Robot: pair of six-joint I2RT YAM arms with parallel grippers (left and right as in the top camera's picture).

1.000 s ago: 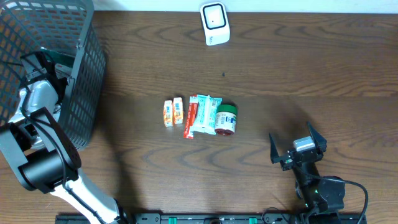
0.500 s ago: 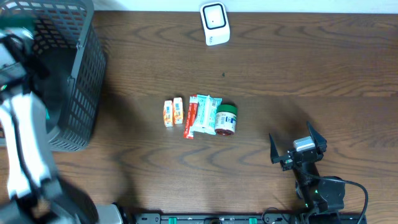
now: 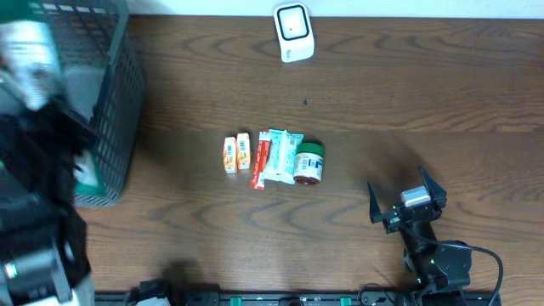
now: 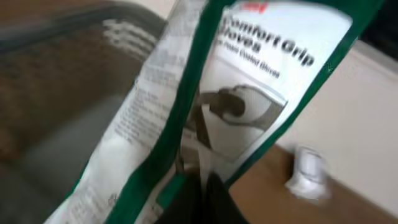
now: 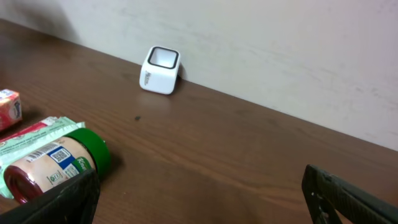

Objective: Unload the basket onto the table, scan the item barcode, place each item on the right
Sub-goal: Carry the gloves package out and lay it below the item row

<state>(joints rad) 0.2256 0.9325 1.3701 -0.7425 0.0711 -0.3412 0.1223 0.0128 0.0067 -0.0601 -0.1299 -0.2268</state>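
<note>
- My left hand [image 4: 200, 194] is clamped shut on the bottom edge of a green-and-white glove packet [image 4: 249, 93] printed "Comfort Grip Gloves"; the packet fills most of the left wrist view, tilted
- From overhead the left arm is a blur at 9 o'clock, in front of the grey wire basket [image 3: 115, 76] that sits at 10 o'clock
- The white barcode scanner [image 3: 293, 32] stands at the 12 o'clock edge of the counter [image 3: 425, 93], well apart from the packet
- My right hand [image 3: 399, 191] rests at 4 o'clock with its jaws spread wide and nothing between them
- Mid-counter lies a tight row: two small orange cartons [image 3: 236, 153] at its 9 o'clock end, a red stick pack [image 3: 260, 161], pale teal sachets [image 3: 280, 157], then a green-lidded jar [image 3: 308, 163] on its side at the 3 o'clock end
- The jar's barcode label faces the right wrist camera
</note>
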